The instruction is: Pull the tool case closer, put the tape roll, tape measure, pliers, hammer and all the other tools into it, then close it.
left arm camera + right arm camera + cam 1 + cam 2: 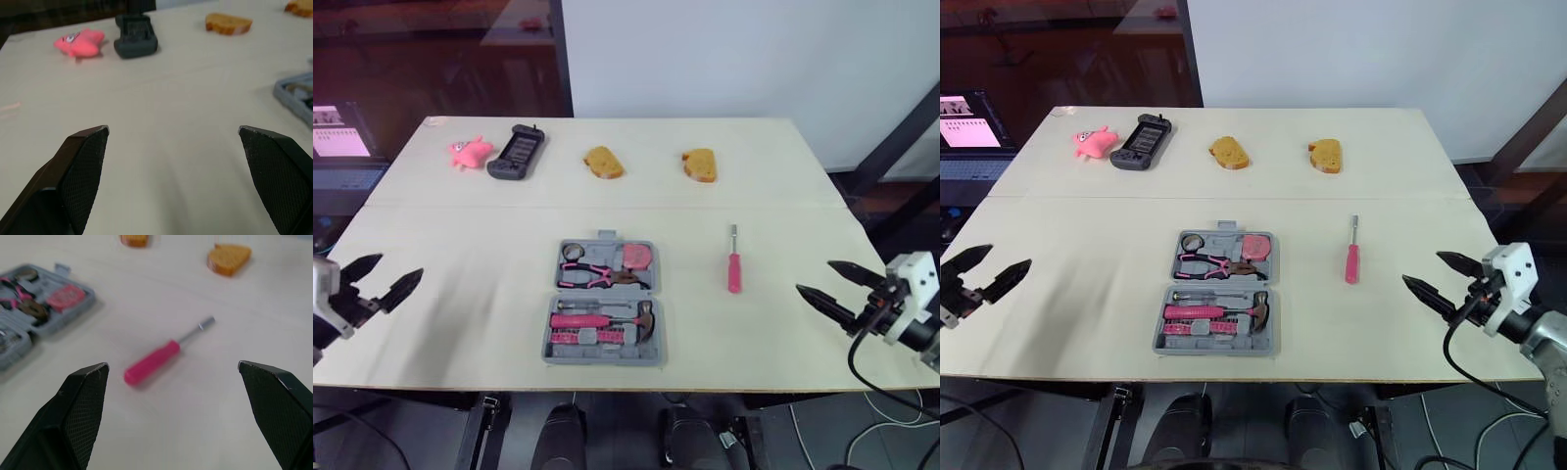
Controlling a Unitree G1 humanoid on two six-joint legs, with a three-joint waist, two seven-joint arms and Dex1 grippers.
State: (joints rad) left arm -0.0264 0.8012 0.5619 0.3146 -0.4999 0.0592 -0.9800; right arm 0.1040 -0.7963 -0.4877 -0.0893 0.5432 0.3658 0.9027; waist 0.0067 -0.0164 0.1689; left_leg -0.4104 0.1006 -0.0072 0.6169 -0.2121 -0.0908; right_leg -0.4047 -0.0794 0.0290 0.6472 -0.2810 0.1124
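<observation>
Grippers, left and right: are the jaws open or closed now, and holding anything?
Left gripper: jaws open, holding nothing.
Right gripper: jaws open, holding nothing.

A pale wooden surface (460,294) stretched between the left pincer (399,266) and the right pincer (814,275). Beyond both stood a white wall (724,59); beyond the left one, dark glass (440,59).

Bright, even light falls on the pale table (783,176) — shadows faint and soft; the glass (440,59) behind is dim.
</observation>
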